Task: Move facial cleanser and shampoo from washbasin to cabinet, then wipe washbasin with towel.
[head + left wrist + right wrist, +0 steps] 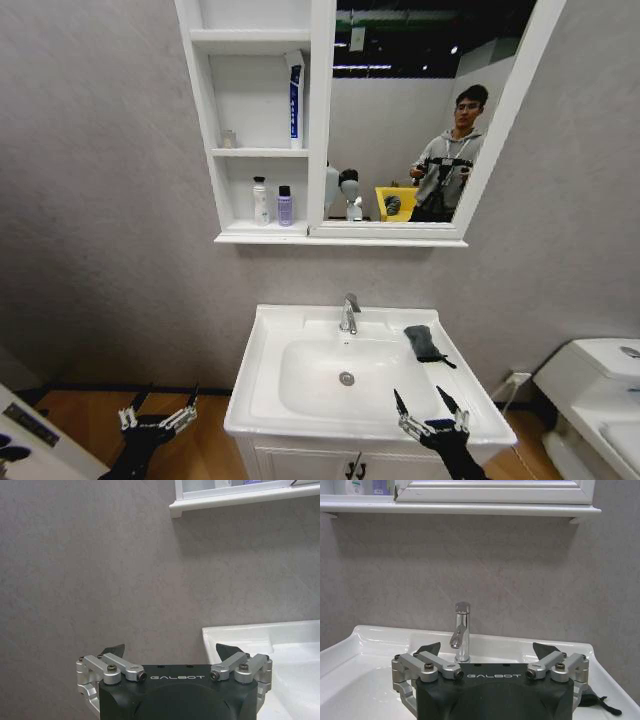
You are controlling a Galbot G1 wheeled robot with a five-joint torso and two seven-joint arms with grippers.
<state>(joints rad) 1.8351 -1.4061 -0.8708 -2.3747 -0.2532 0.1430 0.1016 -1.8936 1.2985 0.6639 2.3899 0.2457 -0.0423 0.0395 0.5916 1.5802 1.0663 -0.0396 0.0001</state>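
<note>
Just beyond the right gripper (432, 408), on the back right corner of the washbasin (262, 385) rim, lies the towel (424, 343), dark and folded, right of the chrome faucet (349, 313); the right wrist view shows a bit of it (596, 704) past the gripper body's edge. Right gripper hovers well above the basin's front right rim, arm coming up from below, fingers (429, 648) pointing up and forward toward the faucet (461, 632), spread wide, nothing between them. Left gripper (158, 411) hangs at about the same height, off the basin's left side over the wood floor (70, 420), fingers (113, 649) also spread wide and holding nothing; its wrist view looks at the grey wall (100, 570) with the basin corner (235, 632) beside it. Bowl has a drain (346, 378) in the middle, no bottles on the rim. High above both grippers, the cabinet (222, 100) with open shelves joined to a mirror (420, 110): bottom shelf carries a white bottle (261, 201) and a small purple bottle (285, 206) side by side, the shelf above has a tall white and blue tube (295, 100) standing upright at its right end and a small pale item, too small to tell. White toilet (598, 390) sits well off to the right gripper's outer side.
</note>
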